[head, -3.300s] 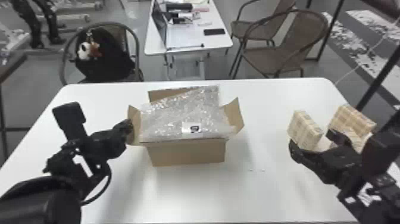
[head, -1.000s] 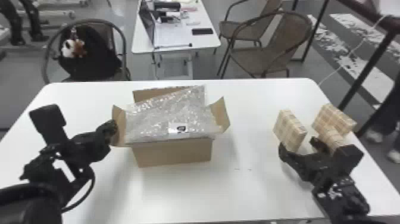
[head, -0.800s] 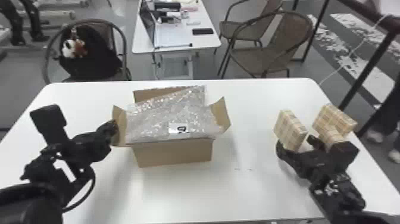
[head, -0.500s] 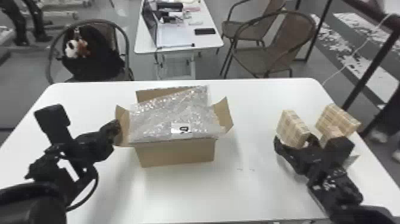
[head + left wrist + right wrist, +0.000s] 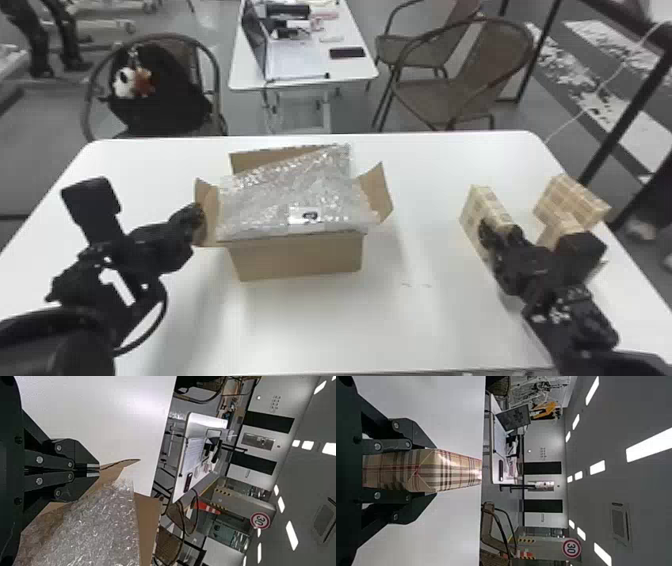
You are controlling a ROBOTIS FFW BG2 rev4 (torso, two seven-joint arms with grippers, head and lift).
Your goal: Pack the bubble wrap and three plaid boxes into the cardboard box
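Cardboard box (image 5: 300,260) sits open on the white table (image 5: 450,340), L of ctr, w/ bubble wrap (image 5: 290,200) lying across its top & poking up above the rim. L claw (image 5: 196,220) is at the box's L side, clamped on the L flap (image 5: 207,202); L wrist view has its tips together w/ the flap's edge btwn them. R flap (image 5: 377,192) sticks out opp. side. R claw (image 5: 501,234) is at table's R side, grasping the nearest plaid box (image 5: 482,205), pads on both sides of it per R wrist view. Other 2 plaid boxes, far one (image 5: 575,200) & near one (image 5: 557,225), are just beyond R arm, close tog., near one partly hidden. Bkgd: laptop (image 5: 255,37) & phone (image 5: 347,52) on another table, plus chairs.
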